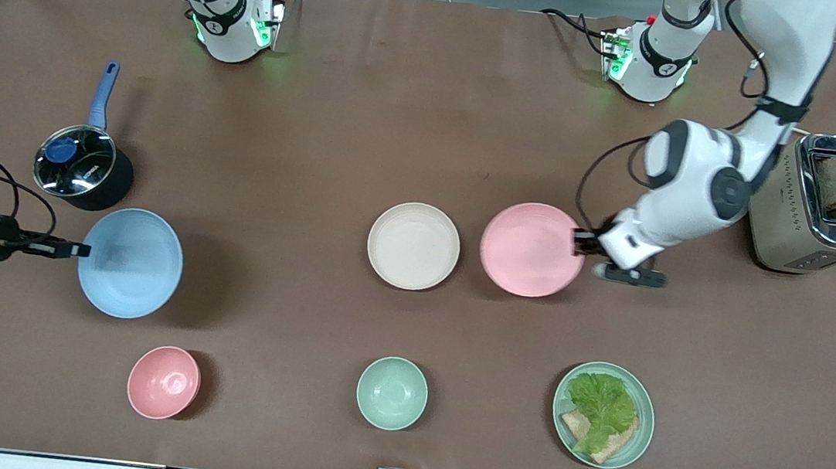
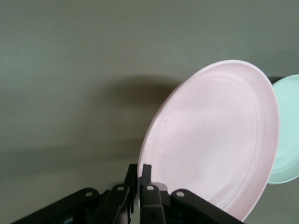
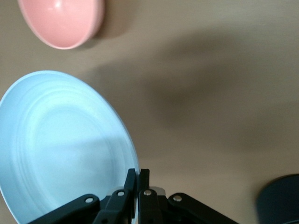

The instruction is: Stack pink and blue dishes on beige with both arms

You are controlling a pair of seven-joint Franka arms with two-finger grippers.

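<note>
Nothing sits on the beige plate yet — both stackings remain. The left gripper pinches the pink plate just beside it; the right gripper clamps the blue plate, well apart toward the right arm's end.

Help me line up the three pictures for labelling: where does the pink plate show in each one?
Front view: pink plate beside the beige plate, rim pinched by the left claw.
Left wrist view: tilted, above the left claw.
Right wrist view: not in it.
Shared landmark: left claw.
</note>
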